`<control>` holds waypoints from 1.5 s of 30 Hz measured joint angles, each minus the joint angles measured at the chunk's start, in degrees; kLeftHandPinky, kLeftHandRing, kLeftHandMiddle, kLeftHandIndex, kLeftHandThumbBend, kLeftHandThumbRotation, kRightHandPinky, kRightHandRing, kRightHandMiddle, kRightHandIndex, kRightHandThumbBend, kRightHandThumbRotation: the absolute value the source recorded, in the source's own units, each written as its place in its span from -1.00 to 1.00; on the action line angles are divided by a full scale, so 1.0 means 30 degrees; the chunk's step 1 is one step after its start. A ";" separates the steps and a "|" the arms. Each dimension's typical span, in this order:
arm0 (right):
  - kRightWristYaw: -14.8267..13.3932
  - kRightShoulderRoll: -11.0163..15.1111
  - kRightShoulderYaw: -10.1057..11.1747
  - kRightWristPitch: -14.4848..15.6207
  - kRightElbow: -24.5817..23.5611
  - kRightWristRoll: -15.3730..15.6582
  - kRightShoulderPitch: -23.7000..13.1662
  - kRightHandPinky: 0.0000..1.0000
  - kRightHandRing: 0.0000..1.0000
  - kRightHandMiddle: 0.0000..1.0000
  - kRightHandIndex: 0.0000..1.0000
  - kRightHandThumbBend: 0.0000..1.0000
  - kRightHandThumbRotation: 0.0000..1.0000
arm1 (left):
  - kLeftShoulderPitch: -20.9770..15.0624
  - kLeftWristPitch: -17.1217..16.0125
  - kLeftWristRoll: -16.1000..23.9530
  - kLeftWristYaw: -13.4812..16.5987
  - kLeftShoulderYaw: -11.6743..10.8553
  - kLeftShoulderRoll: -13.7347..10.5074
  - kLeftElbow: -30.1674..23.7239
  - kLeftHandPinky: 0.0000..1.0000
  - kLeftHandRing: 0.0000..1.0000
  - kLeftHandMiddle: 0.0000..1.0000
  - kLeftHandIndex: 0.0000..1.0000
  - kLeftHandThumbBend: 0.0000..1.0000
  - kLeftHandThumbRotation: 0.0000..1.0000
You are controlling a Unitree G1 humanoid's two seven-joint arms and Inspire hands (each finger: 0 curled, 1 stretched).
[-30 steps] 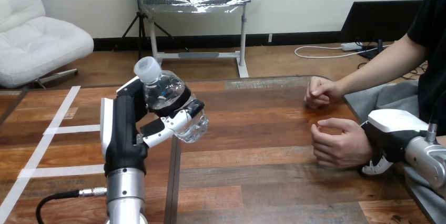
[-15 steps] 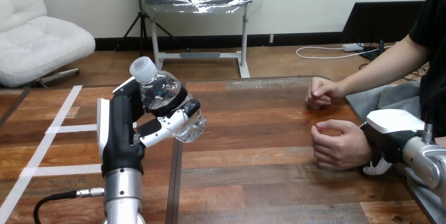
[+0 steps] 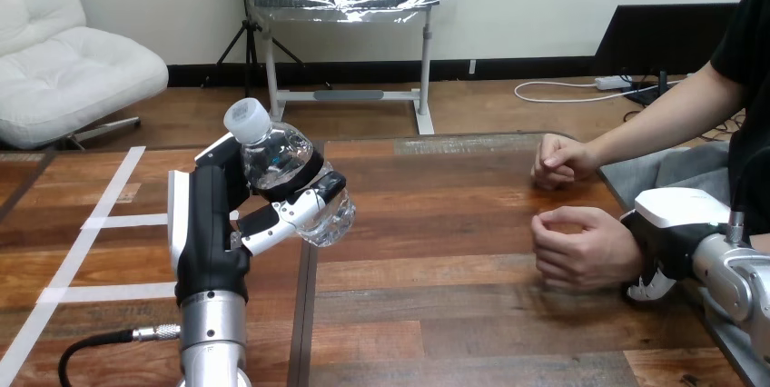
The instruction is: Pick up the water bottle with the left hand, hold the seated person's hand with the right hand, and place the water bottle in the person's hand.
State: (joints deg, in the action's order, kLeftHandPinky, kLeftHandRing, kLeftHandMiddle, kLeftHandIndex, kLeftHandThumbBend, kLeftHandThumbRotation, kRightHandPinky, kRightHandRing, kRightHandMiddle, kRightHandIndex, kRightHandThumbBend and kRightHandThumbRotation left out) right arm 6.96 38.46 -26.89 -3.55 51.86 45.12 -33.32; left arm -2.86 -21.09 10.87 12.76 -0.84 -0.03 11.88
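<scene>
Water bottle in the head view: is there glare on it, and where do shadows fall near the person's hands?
Head view: the clear water bottle, gripped in the left hand, carries small bright highlights but no strong glare; also head view: a soft shadow lies on the table under the person's nearer hand.

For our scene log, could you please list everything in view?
water bottle: one, clear, white cap, tilted in the left hand.
table: one, brown wood, across the view.
tape strips: several, white, table's left part.
person's far hand: one, closed, table's right edge.
person's near hand: one, curled, over the table's right side.
left hand: one, black and white, curled round the water bottle.
right hand: one, black and white, at the wrist of the person's near hand.
</scene>
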 measured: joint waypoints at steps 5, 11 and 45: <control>-0.0016 0.0000 -0.0002 0.0253 -0.0185 0.0000 0.0121 0.04 0.31 0.49 0.50 0.45 -1.00 | 0.0000 0.0000 0.0025 -0.0013 0.0003 -0.0003 0.0000 -0.21 -0.18 -0.14 0.02 0.22 -1.00; -0.0176 0.0002 0.0002 0.0502 -0.0366 -0.0021 0.0320 0.04 0.32 0.50 0.51 0.45 -1.00 | -0.0001 0.0000 0.0028 -0.0013 0.0003 -0.0002 0.0000 -0.18 -0.17 -0.14 0.02 0.22 -1.00; -0.1250 0.0111 0.0849 0.0866 -0.0941 -0.0907 0.1243 0.12 0.40 0.52 0.48 0.48 -1.00 | 0.0000 0.0012 0.0183 0.0009 0.0003 0.0012 -0.0001 -0.19 -0.17 -0.15 0.02 0.22 -1.00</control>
State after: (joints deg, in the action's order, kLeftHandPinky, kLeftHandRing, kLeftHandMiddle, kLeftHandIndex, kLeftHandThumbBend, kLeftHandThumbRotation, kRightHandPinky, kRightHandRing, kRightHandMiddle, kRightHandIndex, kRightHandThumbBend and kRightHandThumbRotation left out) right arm 3.21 38.79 -24.34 -0.95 49.03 42.40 -29.59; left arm -2.86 -21.06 11.42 12.79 -0.83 0.01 11.88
